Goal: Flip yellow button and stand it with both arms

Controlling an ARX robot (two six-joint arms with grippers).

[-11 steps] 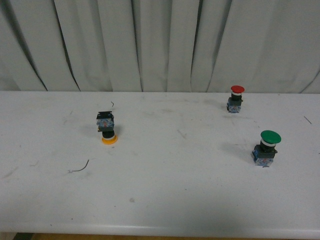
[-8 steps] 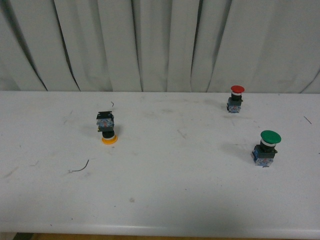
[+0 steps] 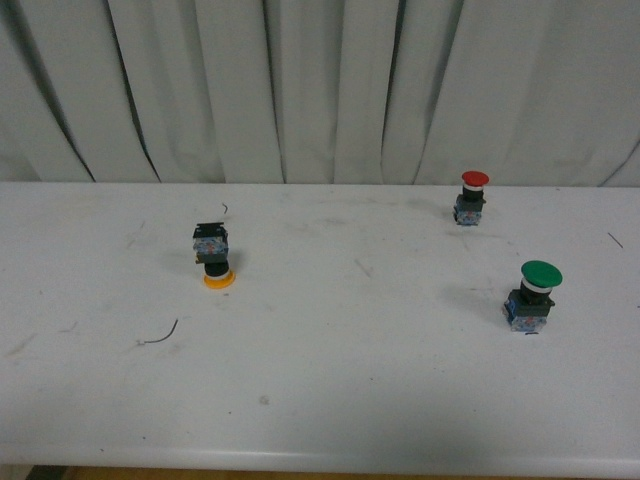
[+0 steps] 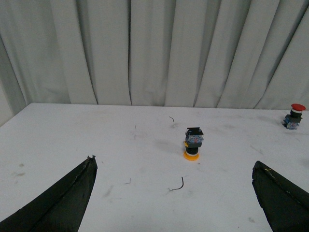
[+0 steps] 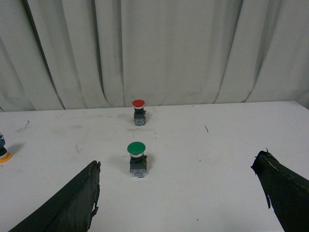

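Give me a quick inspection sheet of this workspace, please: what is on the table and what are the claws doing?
Surface: white table, scuffed and marked.
Job's things: yellow button upside down, cap on the table, block on top; nothing grips it.
Clutter: red button and green button, both upright with cap on top; thin wire scrap lying near the yellow button.
Grippers: left gripper open, empty; right gripper open, empty; neither touches anything.
Cables: nothing seen.
Surroundings: pale pleated curtain behind the table.
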